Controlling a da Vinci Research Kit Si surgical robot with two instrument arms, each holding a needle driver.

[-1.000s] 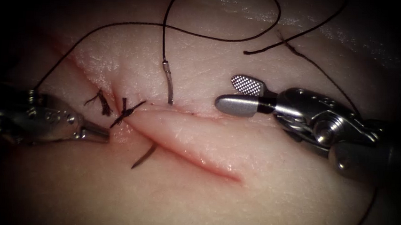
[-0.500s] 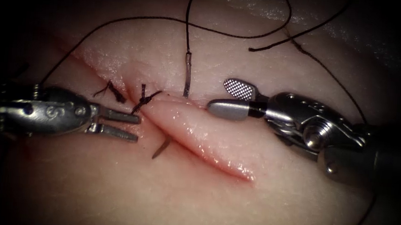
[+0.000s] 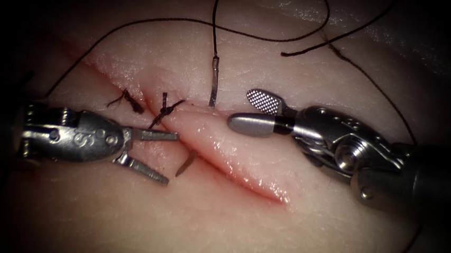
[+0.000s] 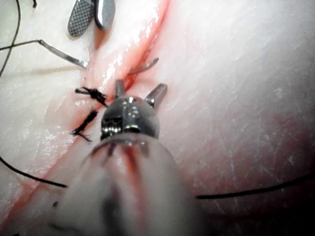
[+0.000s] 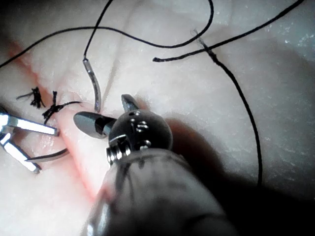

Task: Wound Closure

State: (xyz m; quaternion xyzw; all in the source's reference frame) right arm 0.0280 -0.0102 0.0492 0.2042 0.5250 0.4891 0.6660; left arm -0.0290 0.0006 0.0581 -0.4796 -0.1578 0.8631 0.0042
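The curved needle sits in the tissue point(image 3: 228, 232) across the cut point(image 3: 243, 170). Its tail point(image 3: 213, 86), with the dark thread point(image 3: 263, 39) attached, stands out on the cut's right side. Its tip point(image 3: 184, 164) pokes out on the left side. My left tool point(image 3: 173, 159) is open with nothing held, one jaw on each side of the tip and just short of it; the left wrist view has these jaws point(image 4: 140, 88) below the tip point(image 4: 146, 65). My right tool point(image 3: 240, 109) is open and empty beside the tail, as in the right wrist view point(image 5: 101, 108).
Two tied knots with short cut ends point(image 3: 126, 101) point(image 3: 166, 109) close the cut's upper left part. The thread loops widely over the far tissue, with a loose end point(image 3: 283, 54) and a strand running down the right point(image 3: 386, 95). Red fluid point(image 4: 125, 54) lines the cut.
My left tool has moved right toward the needle tip and its jaws have gone from shut to wide open. The right tool has edged left, still open.
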